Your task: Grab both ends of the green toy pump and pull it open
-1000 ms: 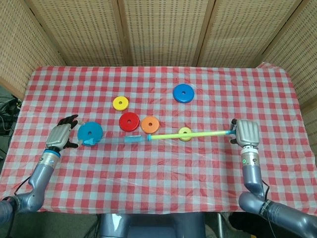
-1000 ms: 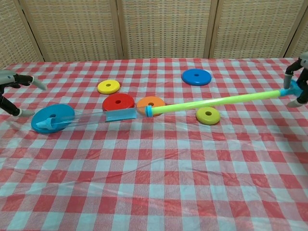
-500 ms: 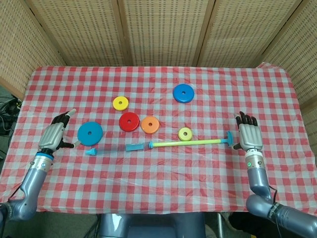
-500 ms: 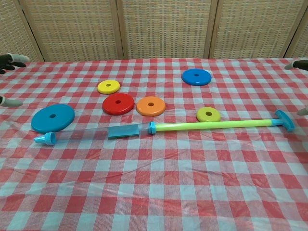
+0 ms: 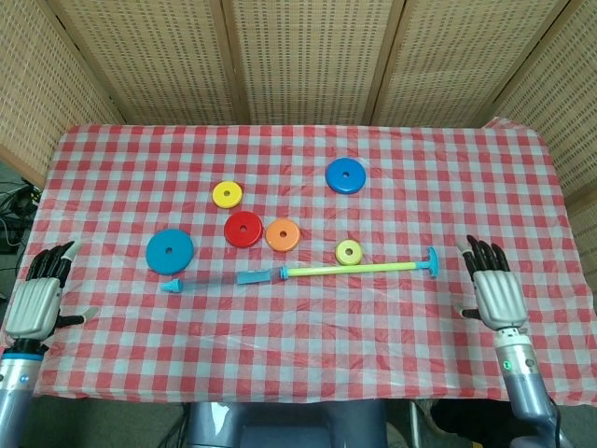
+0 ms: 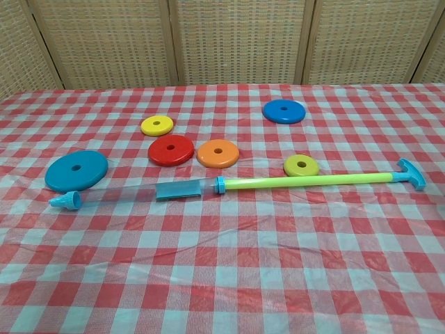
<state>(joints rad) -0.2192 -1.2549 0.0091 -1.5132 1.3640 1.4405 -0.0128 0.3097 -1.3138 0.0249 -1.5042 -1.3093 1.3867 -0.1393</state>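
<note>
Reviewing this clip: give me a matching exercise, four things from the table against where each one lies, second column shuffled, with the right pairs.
Things:
1. toy pump
2. small blue ring
3. large blue ring
4. orange ring

Places:
A. just behind the pump's nozzle end
B. farthest back on the tablecloth, apart from the other rings
C. beside the red ring, on its right in both views
D. lying pulled out along the front of the rings

Pairs: 1-D, 2-B, 3-A, 4-C
</note>
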